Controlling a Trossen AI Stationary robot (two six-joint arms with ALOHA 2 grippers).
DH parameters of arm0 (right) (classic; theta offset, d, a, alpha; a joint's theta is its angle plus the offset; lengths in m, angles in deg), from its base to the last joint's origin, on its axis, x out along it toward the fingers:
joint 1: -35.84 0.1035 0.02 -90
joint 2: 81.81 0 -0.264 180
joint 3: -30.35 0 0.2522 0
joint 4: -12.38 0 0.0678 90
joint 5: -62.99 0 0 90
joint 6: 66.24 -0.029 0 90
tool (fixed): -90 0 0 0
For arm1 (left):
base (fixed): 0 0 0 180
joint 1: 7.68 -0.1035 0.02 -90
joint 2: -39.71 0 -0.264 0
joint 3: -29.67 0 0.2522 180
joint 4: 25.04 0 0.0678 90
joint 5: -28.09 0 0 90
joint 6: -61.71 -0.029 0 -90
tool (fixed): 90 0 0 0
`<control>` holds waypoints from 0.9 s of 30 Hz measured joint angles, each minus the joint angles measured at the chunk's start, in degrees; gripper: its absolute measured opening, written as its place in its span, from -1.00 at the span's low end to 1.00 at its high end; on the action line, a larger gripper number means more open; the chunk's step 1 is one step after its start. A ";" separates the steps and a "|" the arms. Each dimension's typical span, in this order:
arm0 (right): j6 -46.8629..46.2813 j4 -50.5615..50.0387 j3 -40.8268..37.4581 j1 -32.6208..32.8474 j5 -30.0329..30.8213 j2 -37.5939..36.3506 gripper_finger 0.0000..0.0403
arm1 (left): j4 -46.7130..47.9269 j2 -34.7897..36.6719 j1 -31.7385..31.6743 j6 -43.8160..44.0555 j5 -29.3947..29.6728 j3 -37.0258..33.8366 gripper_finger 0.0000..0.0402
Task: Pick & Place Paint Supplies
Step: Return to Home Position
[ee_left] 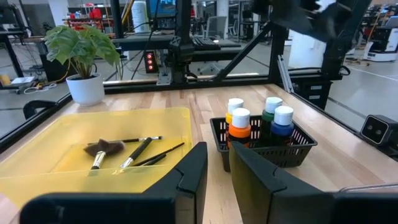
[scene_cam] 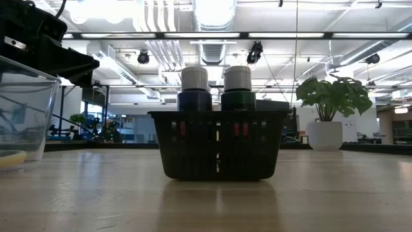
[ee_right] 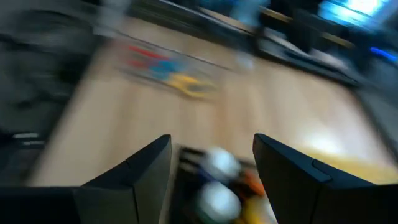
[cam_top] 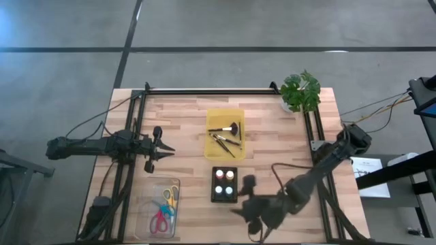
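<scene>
A small black basket [cam_top: 225,185] [ee_left: 298,146] holds several white-capped paint bottles: one orange [ee_left: 239,129], one yellow, one green [ee_left: 272,112] and one blue [ee_left: 283,121]. The low view shows the blue bottle [scene_cam: 194,98] and the green one [scene_cam: 237,98] standing upright in the basket. A yellow tray [cam_top: 235,114] [ee_left: 43,143] holds a broad dark-bristled brush [cam_top: 229,127] [ee_left: 102,149] and thin dark paintbrushes [cam_top: 225,143] [ee_left: 143,149], all lying flat. My right gripper [cam_top: 244,203] [ee_right: 211,155] is open just right of the basket, above the bottle caps. My left gripper [cam_top: 167,150] [ee_left: 219,158] waits left of the tray, its fingers a narrow gap apart and holding nothing.
A clear container [cam_top: 162,207] [scene_cam: 19,109] with scissors sits near the table's near-left corner. A potted plant [cam_top: 300,92] [scene_cam: 328,106] stands at the far right corner. Bare wood lies between the tray and the left gripper and along the table's right side.
</scene>
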 joint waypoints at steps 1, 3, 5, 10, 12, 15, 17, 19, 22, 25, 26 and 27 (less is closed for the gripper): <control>3.14 3.36 -0.66 -1.11 -4.34 0.08 0.12 | 0.01 0.00 0.00 0.00 -0.02 0.00 -0.63; 7.17 6.50 -1.35 -3.42 -10.71 0.07 0.12 | -0.01 0.00 0.00 0.00 0.00 0.00 -0.63; 9.54 6.33 -1.97 -6.05 -14.84 -0.28 0.12 | -0.01 0.00 0.00 0.00 0.00 0.00 -0.63; 12.79 6.83 -5.47 -12.49 -33.82 -2.44 0.12 | -0.02 0.00 0.00 -0.02 0.00 0.00 -0.63; 13.50 9.58 -8.94 -14.48 -40.32 -4.62 0.12 | -0.03 0.00 0.00 -0.02 0.00 0.00 -0.63; 15.87 15.33 -17.16 -17.01 -44.81 -9.71 0.12 | -0.03 0.00 0.00 -0.04 0.00 0.00 -0.63; 17.01 19.53 -23.23 -18.52 -44.65 -13.78 0.12 | -0.03 -0.01 0.00 -0.04 0.00 0.00 -0.63; 17.22 24.39 -29.50 -20.03 -44.57 -18.12 0.12 | 0.00 -0.02 0.00 -0.04 0.00 -0.02 -0.63; 16.40 29.41 -38.66 -21.76 -44.61 -24.88 0.12 | -0.02 -0.13 0.00 -0.05 0.00 -0.02 -0.63; 15.62 33.47 -46.78 -22.49 -44.50 -31.21 0.12 | -0.03 -0.35 0.02 -0.07 0.00 -0.02 -0.63; 15.48 34.70 -49.29 -22.67 -44.50 -33.42 0.12 | 0.04 -0.35 0.02 -0.07 0.00 -0.02 -0.63; 15.45 35.76 -51.64 -22.87 -44.44 -35.30 0.12 | -0.08 -0.44 0.02 -0.07 0.00 -0.02 -0.63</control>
